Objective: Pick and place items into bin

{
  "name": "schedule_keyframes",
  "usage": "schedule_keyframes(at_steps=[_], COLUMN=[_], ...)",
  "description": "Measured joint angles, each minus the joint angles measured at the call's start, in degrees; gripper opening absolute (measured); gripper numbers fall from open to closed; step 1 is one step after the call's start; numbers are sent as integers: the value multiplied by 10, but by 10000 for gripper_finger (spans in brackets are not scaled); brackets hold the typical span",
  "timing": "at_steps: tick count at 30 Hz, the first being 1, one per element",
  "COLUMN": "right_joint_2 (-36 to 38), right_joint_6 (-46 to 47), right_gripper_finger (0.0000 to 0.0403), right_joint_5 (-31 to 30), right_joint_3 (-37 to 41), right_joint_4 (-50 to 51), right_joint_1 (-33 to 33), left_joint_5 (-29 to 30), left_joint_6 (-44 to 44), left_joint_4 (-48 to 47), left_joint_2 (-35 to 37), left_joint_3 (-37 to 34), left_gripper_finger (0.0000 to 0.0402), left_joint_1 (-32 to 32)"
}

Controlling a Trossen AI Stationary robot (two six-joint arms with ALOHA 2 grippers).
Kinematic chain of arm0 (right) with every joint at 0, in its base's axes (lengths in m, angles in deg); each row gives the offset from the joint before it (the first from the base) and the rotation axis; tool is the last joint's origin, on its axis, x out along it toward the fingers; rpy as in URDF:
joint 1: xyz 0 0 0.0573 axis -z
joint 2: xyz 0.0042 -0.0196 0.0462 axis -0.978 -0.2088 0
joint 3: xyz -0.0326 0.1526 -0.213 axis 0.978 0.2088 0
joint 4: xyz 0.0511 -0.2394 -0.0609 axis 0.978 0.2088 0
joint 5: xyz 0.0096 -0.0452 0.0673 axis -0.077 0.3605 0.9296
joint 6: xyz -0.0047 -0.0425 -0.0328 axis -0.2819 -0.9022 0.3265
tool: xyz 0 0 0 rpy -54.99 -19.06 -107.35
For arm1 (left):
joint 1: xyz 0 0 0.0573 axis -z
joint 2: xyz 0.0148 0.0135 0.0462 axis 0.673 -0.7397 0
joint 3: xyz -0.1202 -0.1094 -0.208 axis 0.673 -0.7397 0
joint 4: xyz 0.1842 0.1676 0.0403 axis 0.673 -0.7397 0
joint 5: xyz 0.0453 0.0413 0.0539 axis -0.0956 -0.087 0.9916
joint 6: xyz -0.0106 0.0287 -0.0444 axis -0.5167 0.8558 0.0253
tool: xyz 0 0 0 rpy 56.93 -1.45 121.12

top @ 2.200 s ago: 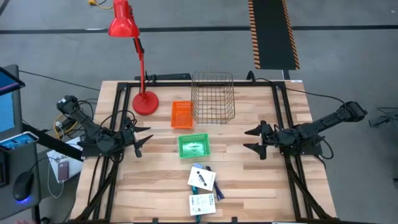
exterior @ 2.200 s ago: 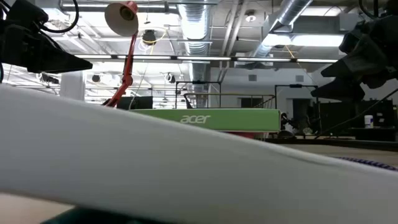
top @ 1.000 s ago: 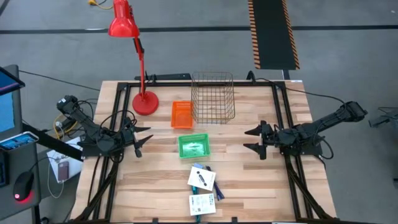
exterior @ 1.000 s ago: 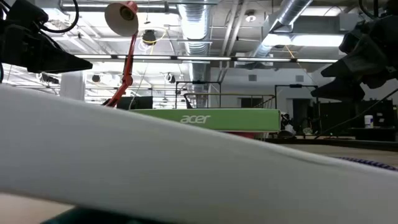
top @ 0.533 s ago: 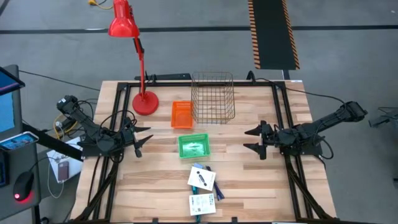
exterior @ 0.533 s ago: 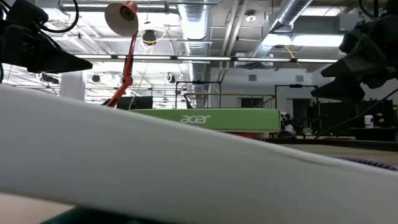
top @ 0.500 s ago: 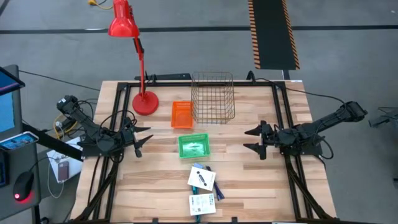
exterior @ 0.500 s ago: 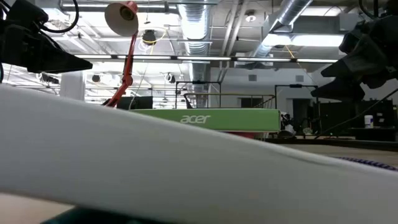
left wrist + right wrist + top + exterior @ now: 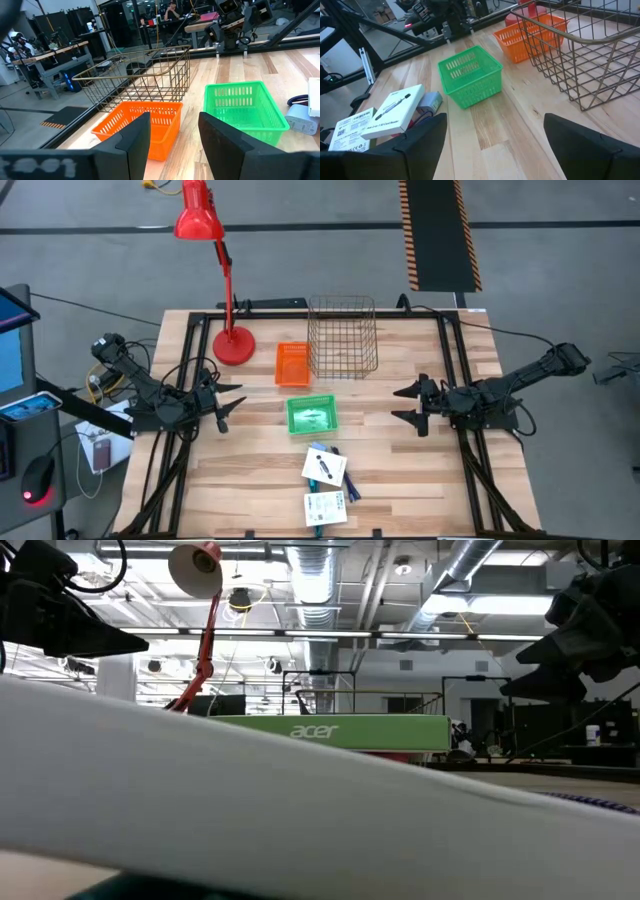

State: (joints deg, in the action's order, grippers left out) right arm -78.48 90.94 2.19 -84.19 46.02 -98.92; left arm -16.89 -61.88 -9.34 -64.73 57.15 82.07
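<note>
Two white card packs (image 9: 325,467) (image 9: 324,507) lie flat near the table's near edge, with dark pens (image 9: 345,483) between them. In the right wrist view the packs (image 9: 395,112) (image 9: 350,131) lie beside a pale block (image 9: 430,102). The small green bin (image 9: 311,415) stands mid-table. My left gripper (image 9: 228,406) hovers open to the left of the bin, my right gripper (image 9: 398,405) open to its right. In the wrist views, the left gripper (image 9: 174,120) and the right gripper (image 9: 495,120) both face the green bin (image 9: 245,107) (image 9: 470,75) with their fingers apart. Neither touches anything.
An orange bin (image 9: 292,365) and a wire basket (image 9: 342,335) stand beyond the green bin, with a red desk lamp (image 9: 232,345) to their left. A white object (image 9: 300,820) close to the lens blocks the lower part of the low view. Bare wood lies on both sides of the green bin.
</note>
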Motion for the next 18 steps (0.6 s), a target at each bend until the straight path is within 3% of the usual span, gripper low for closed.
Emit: schedule_keyframes(at_steps=[18], right_joint_2=[0], right_joint_6=[0], right_gripper_finger=[327], right_joint_5=[0], right_joint_3=[0], right_joint_4=[0], right_joint_1=[0], left_joint_5=[-2], left_joint_6=[-3], left_joint_4=[6], left_joint_2=[0], left_joint_3=[0], left_gripper_finger=[160], left_joint_1=[0])
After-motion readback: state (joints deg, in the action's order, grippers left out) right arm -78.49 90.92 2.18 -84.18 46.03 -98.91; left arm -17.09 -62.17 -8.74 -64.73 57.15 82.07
